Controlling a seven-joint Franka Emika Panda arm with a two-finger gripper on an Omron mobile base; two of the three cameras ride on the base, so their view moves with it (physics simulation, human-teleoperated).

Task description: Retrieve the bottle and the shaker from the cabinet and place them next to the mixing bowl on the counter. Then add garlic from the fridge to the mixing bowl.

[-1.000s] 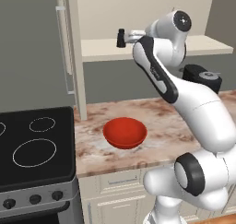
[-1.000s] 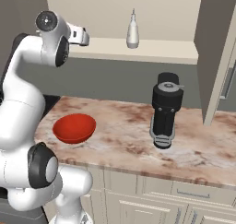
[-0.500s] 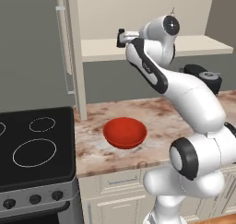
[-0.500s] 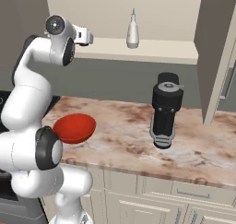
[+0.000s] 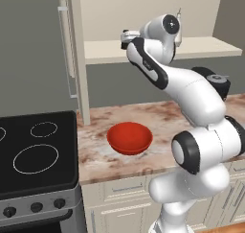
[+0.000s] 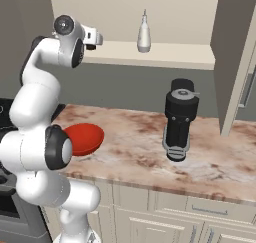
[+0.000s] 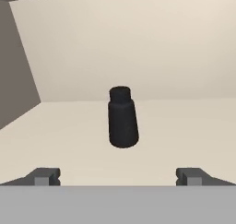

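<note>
Hand view has the tool (image 7: 118, 177) spread wide and empty, the shaker (image 7: 122, 118) upright at twelve o'clock on the cabinet (image 7: 184, 121) shelf.

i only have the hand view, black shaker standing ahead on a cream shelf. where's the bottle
Observer: The bottle stands upright on the same cabinet shelf, seen in the right base view.
Operator: is the bowl set out already
Observer: Yes, the red mixing bowl sits on the marble counter below the shelf, nothing in it.
Operator: anything else on the counter
Observer: A black coffee machine stands on it, apart from the bowl.
Operator: where's the gripper relative to the shelf
Observer: The gripper is open, level with the shelf and pointing into the cabinet at the shaker, short of touching it.
</note>
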